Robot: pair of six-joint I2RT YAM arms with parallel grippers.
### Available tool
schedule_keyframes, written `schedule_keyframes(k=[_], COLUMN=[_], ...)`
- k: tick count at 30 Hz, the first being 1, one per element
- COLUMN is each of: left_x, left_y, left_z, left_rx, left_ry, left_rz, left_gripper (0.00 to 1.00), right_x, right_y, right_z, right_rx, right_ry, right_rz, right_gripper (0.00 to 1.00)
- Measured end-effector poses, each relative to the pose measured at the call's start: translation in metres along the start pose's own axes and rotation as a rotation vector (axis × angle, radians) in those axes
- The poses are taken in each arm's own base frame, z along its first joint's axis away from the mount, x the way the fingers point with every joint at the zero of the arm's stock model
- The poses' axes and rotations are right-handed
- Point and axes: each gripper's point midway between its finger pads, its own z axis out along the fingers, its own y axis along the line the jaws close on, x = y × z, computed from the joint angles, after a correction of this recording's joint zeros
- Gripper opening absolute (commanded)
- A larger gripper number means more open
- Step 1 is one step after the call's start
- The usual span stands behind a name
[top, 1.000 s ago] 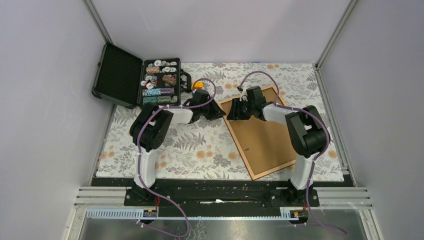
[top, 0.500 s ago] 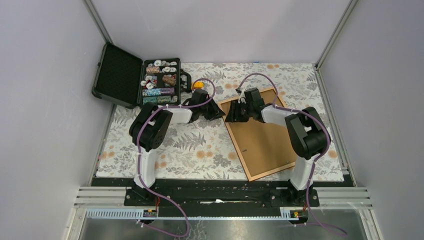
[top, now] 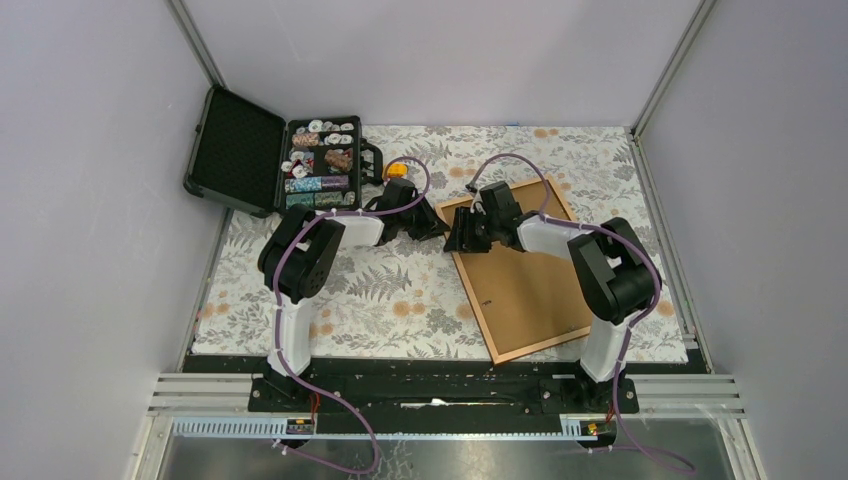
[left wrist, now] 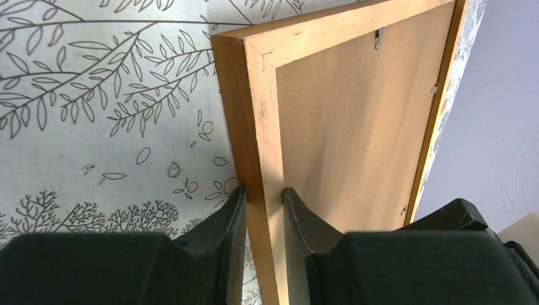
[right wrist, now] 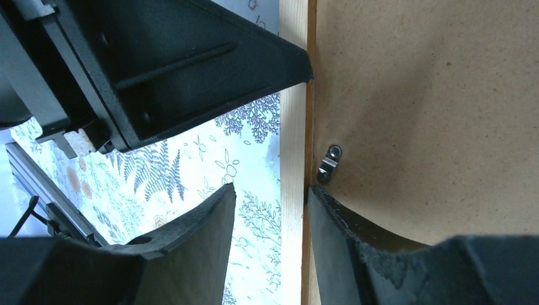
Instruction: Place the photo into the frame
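The frame (top: 471, 291) lies face down on the floral cloth at centre right, its brown backing board (top: 525, 275) facing up. My left gripper (top: 437, 226) is shut on the frame's left rail near the far corner; in the left wrist view (left wrist: 264, 194) both fingers press the wooden moulding (left wrist: 257, 114). My right gripper (top: 455, 238) is open and straddles the same rail (right wrist: 292, 146). In the right wrist view (right wrist: 272, 188), one finger lies on the backing board (right wrist: 432, 114) by a metal clip (right wrist: 329, 162), the other stands clear. The photo is not in view.
An open black case (top: 320, 165) with several small items in compartments stands at the back left, its lid (top: 235, 150) laid outwards. A small orange object (top: 397, 171) sits beside it. Grey walls close in on three sides.
The frame has slid a little to the left and towards the near edge. My right gripper moved left along with it. The left gripper kept its hold.
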Motion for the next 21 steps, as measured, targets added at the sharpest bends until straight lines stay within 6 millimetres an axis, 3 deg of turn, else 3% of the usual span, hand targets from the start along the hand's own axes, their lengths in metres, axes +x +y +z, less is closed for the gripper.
schedule_keyframes(k=[5,12,21], left_x=[0.0,0.0,0.0], left_y=[0.0,0.0,0.0], left_z=[0.0,0.0,0.0], left_rx=[0.0,0.0,0.0], left_ry=[0.0,0.0,0.0], left_rz=[0.0,0.0,0.0], left_gripper=[0.19,0.19,0.18], right_x=[0.008,0.016,0.001], right_y=[0.0,-0.008,-0.006], right_z=[-0.009,-0.015,-0.003], right_rx=[0.05,0.115,0.102], right_ry=[0.015,0.033,0.007], right_rz=[-0.009,-0.032,-0.049], right_gripper=[0.6,0.59,0.59])
